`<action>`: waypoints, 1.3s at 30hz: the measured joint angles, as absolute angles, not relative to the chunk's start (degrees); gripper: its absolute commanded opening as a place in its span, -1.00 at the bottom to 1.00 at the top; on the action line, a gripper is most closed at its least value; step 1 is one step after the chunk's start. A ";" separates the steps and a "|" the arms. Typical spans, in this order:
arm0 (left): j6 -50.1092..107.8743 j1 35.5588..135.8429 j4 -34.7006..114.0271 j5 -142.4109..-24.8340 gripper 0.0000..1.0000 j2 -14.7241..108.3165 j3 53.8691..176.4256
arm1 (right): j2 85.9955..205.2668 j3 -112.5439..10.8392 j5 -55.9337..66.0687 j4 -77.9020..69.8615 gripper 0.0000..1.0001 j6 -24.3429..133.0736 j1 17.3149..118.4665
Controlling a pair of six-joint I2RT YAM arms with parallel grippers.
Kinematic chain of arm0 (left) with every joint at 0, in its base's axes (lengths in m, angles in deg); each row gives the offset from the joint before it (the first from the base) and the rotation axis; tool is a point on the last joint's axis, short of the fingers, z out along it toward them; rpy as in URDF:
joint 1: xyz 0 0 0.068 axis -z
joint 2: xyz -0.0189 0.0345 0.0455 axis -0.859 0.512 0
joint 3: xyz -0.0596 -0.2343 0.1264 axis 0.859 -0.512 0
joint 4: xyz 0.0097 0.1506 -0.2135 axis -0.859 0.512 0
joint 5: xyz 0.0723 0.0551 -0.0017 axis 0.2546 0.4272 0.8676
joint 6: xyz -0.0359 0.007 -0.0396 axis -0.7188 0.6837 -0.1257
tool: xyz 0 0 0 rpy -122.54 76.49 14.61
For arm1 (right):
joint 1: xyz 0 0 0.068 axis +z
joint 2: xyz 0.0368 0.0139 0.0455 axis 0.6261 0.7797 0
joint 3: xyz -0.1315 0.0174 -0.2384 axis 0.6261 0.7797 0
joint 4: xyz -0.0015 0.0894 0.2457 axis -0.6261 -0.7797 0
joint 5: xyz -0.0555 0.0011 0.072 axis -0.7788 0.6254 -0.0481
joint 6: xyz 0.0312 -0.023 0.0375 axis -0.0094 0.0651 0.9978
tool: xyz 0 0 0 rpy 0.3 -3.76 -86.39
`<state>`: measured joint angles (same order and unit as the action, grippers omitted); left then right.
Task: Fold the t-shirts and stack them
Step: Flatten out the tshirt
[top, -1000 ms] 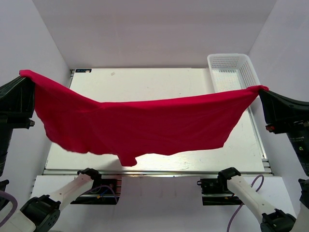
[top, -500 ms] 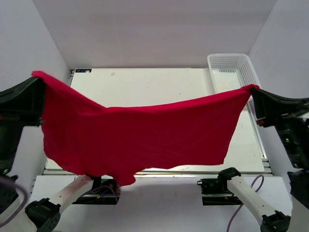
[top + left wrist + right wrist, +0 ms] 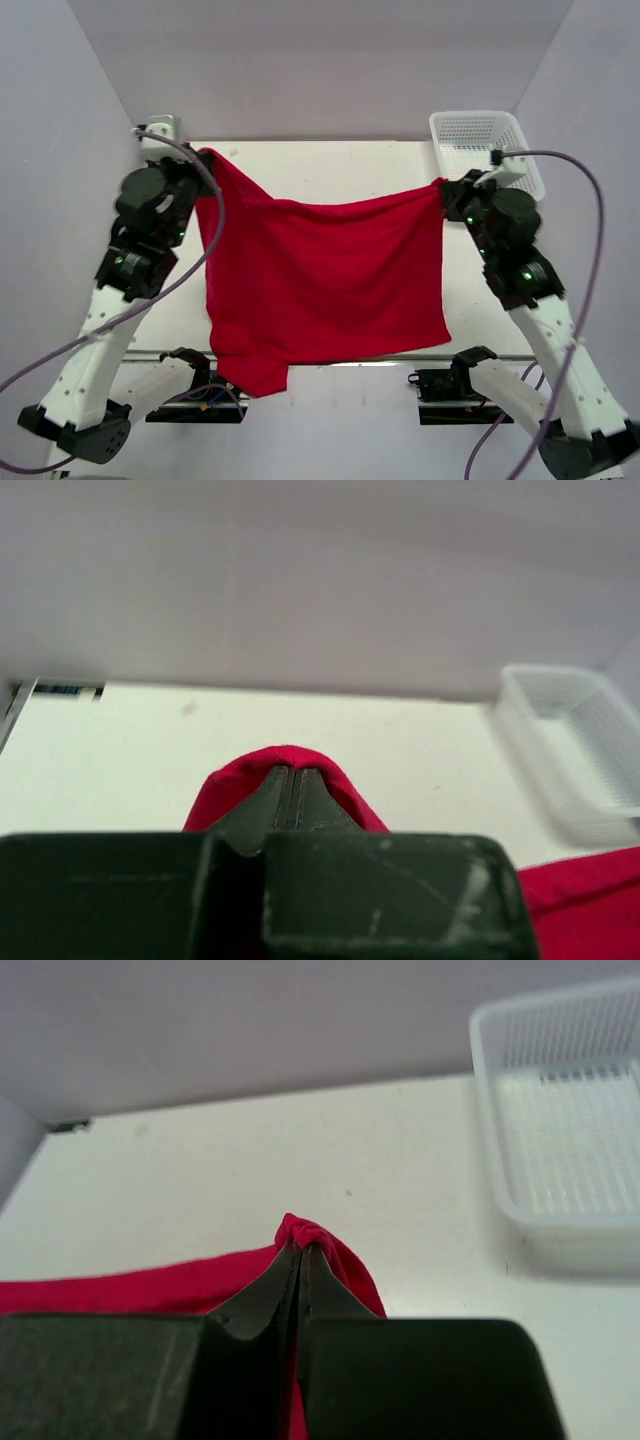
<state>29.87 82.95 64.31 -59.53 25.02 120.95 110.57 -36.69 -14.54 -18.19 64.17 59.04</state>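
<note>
red t-shirt (image 3: 320,280) hangs spread between left hand (image 3: 291,778) and right hand (image 3: 299,1252), both clamped on it.

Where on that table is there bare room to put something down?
The far strip of table is bare, bordered by the back wall, the basket and the top edge of the red t-shirt. A narrower strip lies right of the shirt. The middle is crowded: the shirt hangs there between left gripper and right gripper.
</note>
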 measured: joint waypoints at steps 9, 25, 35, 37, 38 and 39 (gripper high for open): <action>28.50 82.93 56.27 -51.88 -1.00 36.49 112.95 | 124.97 -30.77 -20.49 -11.85 -1.00 65.18 59.01; 28.34 77.90 50.65 -47.92 -1.00 61.19 120.87 | 148.75 -41.91 -23.13 -7.52 -1.00 64.94 56.19; 33.94 73.35 39.53 -54.30 -1.00 77.04 125.94 | 161.65 -52.78 -22.71 -7.13 -1.00 63.54 54.14; 35.25 72.65 38.11 -55.68 -1.00 81.69 129.78 | 164.67 -55.33 -22.52 -6.82 -1.00 63.10 53.83; 35.75 72.41 38.17 -56.40 -1.00 83.72 131.71 | 166.41 -56.80 -22.36 -6.74 -1.00 62.86 53.70; 36.10 72.13 38.02 -57.03 -1.00 86.13 133.89 | 168.34 -58.39 -22.12 -6.50 -1.00 62.56 53.51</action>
